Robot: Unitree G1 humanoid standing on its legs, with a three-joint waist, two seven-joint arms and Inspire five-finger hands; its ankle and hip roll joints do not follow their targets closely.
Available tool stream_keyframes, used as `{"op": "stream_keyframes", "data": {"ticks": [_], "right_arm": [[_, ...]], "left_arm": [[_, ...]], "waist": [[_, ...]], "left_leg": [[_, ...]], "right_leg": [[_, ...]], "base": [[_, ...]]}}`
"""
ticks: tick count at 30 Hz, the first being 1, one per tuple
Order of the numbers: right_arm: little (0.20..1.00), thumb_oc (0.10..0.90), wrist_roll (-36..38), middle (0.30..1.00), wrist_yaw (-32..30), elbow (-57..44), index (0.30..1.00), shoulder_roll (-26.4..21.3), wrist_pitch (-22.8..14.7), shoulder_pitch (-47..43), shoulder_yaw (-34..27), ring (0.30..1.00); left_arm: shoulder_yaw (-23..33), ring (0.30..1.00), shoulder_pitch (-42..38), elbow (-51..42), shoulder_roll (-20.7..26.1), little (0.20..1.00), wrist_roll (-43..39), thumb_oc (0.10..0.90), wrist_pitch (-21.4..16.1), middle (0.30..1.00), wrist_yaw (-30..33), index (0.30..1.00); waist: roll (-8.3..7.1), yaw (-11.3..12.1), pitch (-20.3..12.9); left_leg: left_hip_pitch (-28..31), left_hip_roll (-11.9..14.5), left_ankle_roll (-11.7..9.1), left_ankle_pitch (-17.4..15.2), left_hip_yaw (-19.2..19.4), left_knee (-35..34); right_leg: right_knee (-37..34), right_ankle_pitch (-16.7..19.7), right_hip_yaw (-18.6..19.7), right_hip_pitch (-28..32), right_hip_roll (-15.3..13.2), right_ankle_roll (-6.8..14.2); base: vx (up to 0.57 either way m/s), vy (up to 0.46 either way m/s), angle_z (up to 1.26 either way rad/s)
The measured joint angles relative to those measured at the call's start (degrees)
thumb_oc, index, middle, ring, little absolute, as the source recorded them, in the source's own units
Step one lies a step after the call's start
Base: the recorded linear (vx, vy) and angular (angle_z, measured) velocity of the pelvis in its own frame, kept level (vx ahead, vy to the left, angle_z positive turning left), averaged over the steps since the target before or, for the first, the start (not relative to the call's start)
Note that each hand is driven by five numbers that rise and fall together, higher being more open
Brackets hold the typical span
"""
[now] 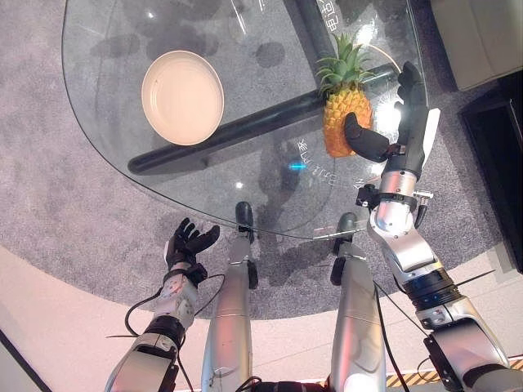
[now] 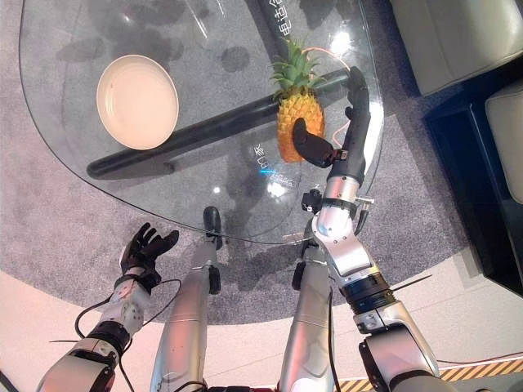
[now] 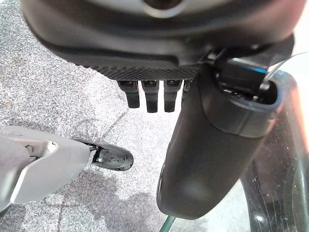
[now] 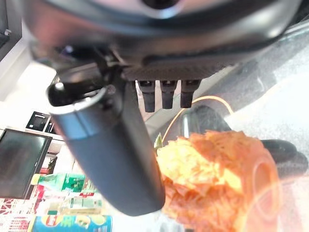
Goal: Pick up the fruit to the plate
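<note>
A pineapple [image 1: 343, 114] lies on its side on the right part of the glass table [image 1: 270, 196]. My right hand [image 1: 413, 122] is open around it: the thumb [image 4: 116, 154] lies against the near side of the fruit [image 4: 217, 179], and the straight fingers reach along its right side. An empty cream plate [image 1: 182, 96] sits on the glass to the left, well apart from the fruit. Low over the carpet, in front of the table's near edge, my left hand [image 1: 186, 243] hangs open and holds nothing; its thumb [image 3: 217, 145] shows close up.
A dark tubular bar [image 1: 245, 126] runs under the glass between plate and pineapple. Grey carpet lies beneath. A dark cabinet [image 1: 502, 139] and a pale seat [image 1: 482, 33] stand just right of the table. An orange cable curves behind the pineapple.
</note>
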Motion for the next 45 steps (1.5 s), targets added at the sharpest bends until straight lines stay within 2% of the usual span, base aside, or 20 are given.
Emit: {"op": "stream_keyframes", "data": {"ticks": [21, 37, 45], "right_arm": [[0.900, 0.800, 0.13, 0.900, 4.40, -1.95, 0.900, 0.80, 3.63, 1.65, 2.43, 0.900], [0.900, 0.800, 0.13, 0.900, 6.04, -2.32, 0.900, 0.58, 4.42, 2.81, 3.61, 0.900], [0.900, 0.800, 0.15, 0.900, 7.99, -2.40, 0.900, 0.44, 7.34, 2.02, 4.56, 0.900]], "left_arm": [[-1.94, 0.900, 1.67, -1.23, -1.05, 0.900, 0.00, 0.800, 0.00, 0.900, 0.90, 0.900], [-1.95, 0.900, 1.67, -1.41, -1.03, 0.900, 0.00, 0.800, -0.02, 0.900, 0.90, 0.900], [-1.95, 0.900, 1.67, -1.44, -1.02, 0.900, 0.00, 0.800, -0.02, 0.900, 0.91, 0.900]], "waist": [[0.04, 0.00, 0.00], [0.04, 0.03, 0.00], [0.04, 0.07, 0.00]], "left_leg": [[0.19, -0.01, 0.21, 0.03, -0.01, -0.04], [0.20, 0.01, -0.02, 0.20, -0.02, -0.70], [0.20, 0.00, -0.12, 0.27, -0.02, -0.73]], "right_leg": [[0.72, -0.13, 0.03, -0.19, -0.05, -0.06], [0.57, -0.35, -0.11, -0.32, -0.04, -0.01], [0.48, -0.35, -0.11, -0.30, -0.04, 0.00]], "base": [[0.00, 0.000, 0.00], [0.00, 0.000, 0.00], [0.00, 0.000, 0.00]]}}
